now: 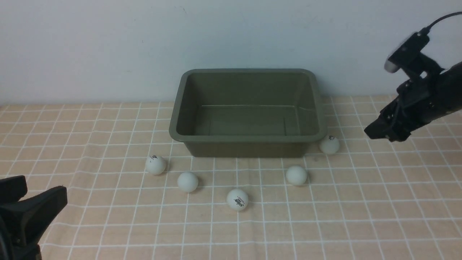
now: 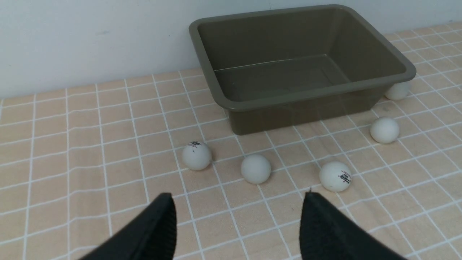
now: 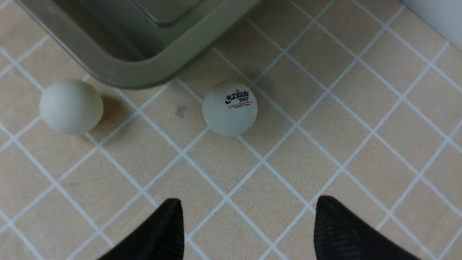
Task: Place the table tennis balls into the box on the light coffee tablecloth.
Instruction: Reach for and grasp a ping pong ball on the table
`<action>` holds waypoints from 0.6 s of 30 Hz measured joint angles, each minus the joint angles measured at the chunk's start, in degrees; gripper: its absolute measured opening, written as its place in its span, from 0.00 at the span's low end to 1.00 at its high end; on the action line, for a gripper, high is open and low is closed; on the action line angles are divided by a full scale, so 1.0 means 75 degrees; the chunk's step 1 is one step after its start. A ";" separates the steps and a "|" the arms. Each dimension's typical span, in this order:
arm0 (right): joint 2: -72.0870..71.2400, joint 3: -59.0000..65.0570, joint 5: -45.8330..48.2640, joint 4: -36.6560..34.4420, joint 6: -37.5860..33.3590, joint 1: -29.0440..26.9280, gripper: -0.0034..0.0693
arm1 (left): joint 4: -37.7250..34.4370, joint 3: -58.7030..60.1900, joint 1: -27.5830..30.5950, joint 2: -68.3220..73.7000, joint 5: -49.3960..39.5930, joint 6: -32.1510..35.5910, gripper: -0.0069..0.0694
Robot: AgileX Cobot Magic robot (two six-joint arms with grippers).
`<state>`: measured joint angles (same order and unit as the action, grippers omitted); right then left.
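Five table tennis balls (image 1: pixel 237 199) are being shown lying on the light coffee tablecloth (image 1: pixel 90 126), all outside the empty box (image 1: pixel 249 138).

Four are being seen scattered before the box's front wall, while the fifth ball (image 1: pixel 329 144) is being seen just beside its front right corner, near the raised right gripper (image 1: pixel 375 131), whose jaws are being held apart around nothing. The left gripper (image 2: pixel 238 202) is being held high at the near left, jaws likewise spread and empty, short of the balls.
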<state>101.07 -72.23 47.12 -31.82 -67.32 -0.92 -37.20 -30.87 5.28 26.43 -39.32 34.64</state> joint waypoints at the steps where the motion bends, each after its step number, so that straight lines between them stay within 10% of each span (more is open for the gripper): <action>1: 0.0049 -0.0010 -0.0001 -0.0069 -0.0241 0.0000 0.66 | 0.0000 0.0000 0.0000 0.0000 0.0000 0.0000 0.60; 18: 0.1145 -0.0056 -0.0359 -0.2615 -0.3430 0.0000 0.64 | 0.0000 0.0000 0.0000 0.0000 0.0000 0.0091 0.60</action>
<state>109.65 -72.65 44.43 -51.43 -93.05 -0.92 -37.20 -30.87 5.28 26.43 -39.32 35.32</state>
